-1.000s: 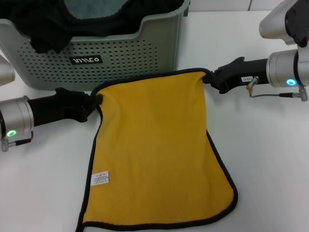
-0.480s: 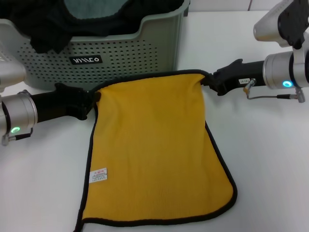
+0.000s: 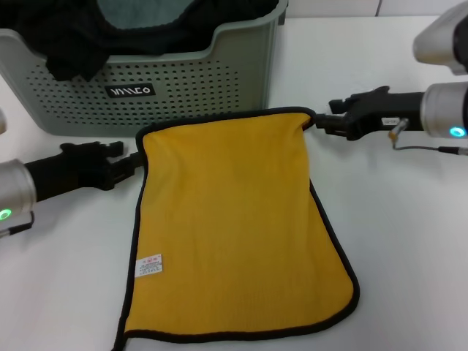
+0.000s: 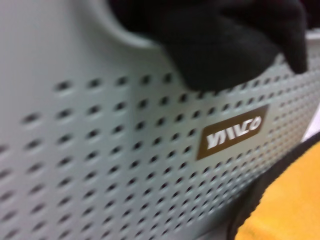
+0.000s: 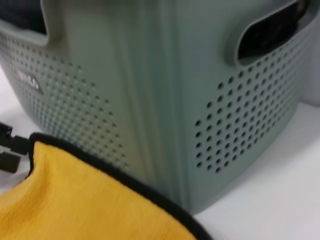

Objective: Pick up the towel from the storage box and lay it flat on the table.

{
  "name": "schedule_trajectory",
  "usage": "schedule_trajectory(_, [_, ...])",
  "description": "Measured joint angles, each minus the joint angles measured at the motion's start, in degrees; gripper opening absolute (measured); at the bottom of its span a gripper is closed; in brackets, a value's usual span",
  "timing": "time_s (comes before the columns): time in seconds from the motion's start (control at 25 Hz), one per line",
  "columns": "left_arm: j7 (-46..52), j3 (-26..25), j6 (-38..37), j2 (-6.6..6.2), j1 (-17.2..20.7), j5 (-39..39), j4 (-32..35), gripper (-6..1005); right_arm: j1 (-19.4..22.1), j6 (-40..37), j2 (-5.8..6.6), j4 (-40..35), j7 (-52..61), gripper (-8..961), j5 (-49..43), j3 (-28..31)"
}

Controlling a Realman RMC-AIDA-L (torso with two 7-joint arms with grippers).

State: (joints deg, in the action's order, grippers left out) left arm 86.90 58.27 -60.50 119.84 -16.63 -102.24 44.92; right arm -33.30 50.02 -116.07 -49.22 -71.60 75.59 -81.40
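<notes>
Towel [image 3: 234, 227] lies spread yellow face up on the table [image 3: 409, 241], directly in front of the storage box [image 3: 190, 88], its far edge just beside the box's front wall. From my seat I see the left gripper [image 3: 123, 162] low at the cloth's far left corner, fingers parted and off the trim. The right gripper [image 3: 327, 123] sits at the far right corner, fingers spread apart too, tips just beside the black edge without pinching it.

Inside the box a black cloth [image 3: 80, 40] is heaped up and drapes over the scooped rim; a pale teal cloth [image 3: 139, 9] shows behind it. Nothing sits on the towel itself.

The towel looks soft and fine-napped, roughly square with rounded corners, thin black trim all round and a small white label [image 3: 150, 266] near its near left edge. The box is smooth plastic, sage green, its walls dotted with rows of small holes, with a dark logo label [image 4: 232, 132] on the front. The tabletop is plain, smooth white.
</notes>
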Motion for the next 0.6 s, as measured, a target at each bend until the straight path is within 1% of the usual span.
schedule_trajectory(0.04, [-0.1,-0.2,-0.2,0.02,0.5,0.7,0.0,215,0.8,0.1,0.02,-1.2,0.0,300,0.0,0.1])
schedule_trajectory(0.12, [-0.6,-0.3,-1.5,-0.07,1.8,3.0,0.3,286,4.1,0.4,-0.01,-5.8,-0.9,391,0.5,-0.1])
schedule_trajectory(0.16, [-0.9,-0.3,-2.4,-0.14,2.3,4.0,0.5,389,5.5,0.8,-0.03,-7.6,-1.6,436,1.0,-0.3])
schedule_trajectory(0.2, [-1.8,-0.5,-3.7,-0.2,3.1,5.7,0.9,493,7.3,2.0,-0.04,-9.7,-3.7,457,2.4,-0.6])
schedule_trajectory(0.24, [-2.7,-0.8,-4.7,-0.19,3.6,6.9,1.0,532,8.5,3.3,-0.01,-10.9,-5.6,478,4.1,-0.8])
schedule_trajectory(0.36, [-8.8,-1.7,-10.9,-0.04,5.1,12.2,0.3,650,11.1,9.2,0.05,-12.4,-13.3,542,10.6,-1.0])
schedule_trajectory(0.44, [-11.7,-1.8,-17.5,-0.15,5.4,14.4,-0.5,729,12.2,16.7,0.27,-12.4,-20.3,584,14.7,-0.4])
schedule_trajectory(0.52, [-12.6,-1.9,-23.5,-0.46,5.3,15.0,-0.7,735,12.7,23.3,0.34,-12.2,-25.3,627,16.4,0.2])
schedule_trajectory(0.6, [-14.9,-1.9,-33.0,-0.7,4.9,15.3,-0.7,740,12.9,30.3,0.23,-11.9,-30.2,669,17.0,1.1])
